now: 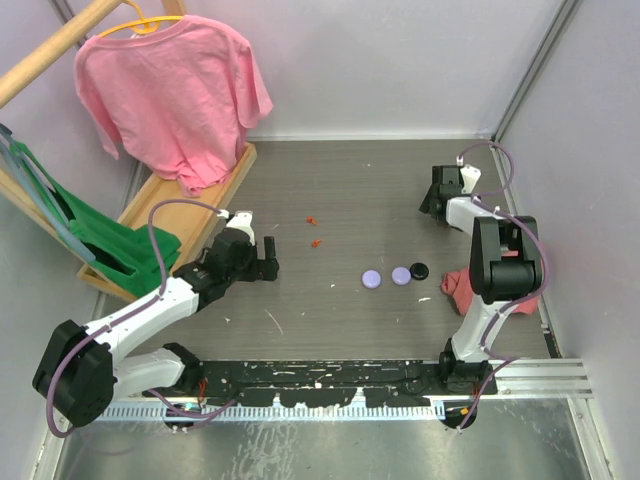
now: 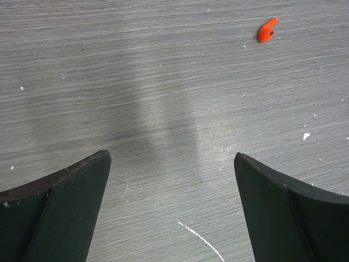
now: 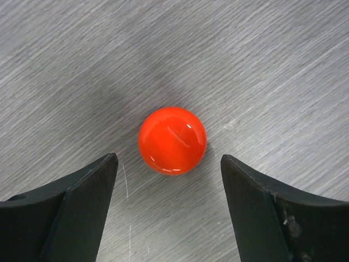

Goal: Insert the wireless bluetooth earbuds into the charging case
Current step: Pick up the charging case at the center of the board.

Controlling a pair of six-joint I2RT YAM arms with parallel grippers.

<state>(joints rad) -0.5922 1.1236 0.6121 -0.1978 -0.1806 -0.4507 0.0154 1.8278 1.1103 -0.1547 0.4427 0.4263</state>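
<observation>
The charging case [image 1: 418, 270] is a small round orange-red disc on the table, at my right gripper. The two orange-red earbuds lie mid-table. My left gripper [image 1: 270, 258] is open and empty, low over bare table left of centre, far from the case; its wrist view [image 2: 172, 157] shows only table between the jaws. My right gripper [image 1: 431, 196] is open at the far right, just at the case. In its wrist view [image 3: 168, 159] the glossy orange-red round case [image 3: 172, 140] lies on the table just ahead of the open jaws, untouched.
Two lilac discs [image 1: 372, 279] [image 1: 401, 275] lie left of a black puck. The two orange-red earbuds [image 1: 317, 242] lie mid-table; one comma-shaped earbud shows ahead of my left gripper. A pinkish-red cloth [image 1: 458, 287] lies by the right arm. A pink shirt [image 1: 170, 90] and green cloth [image 1: 110, 240] hang back left.
</observation>
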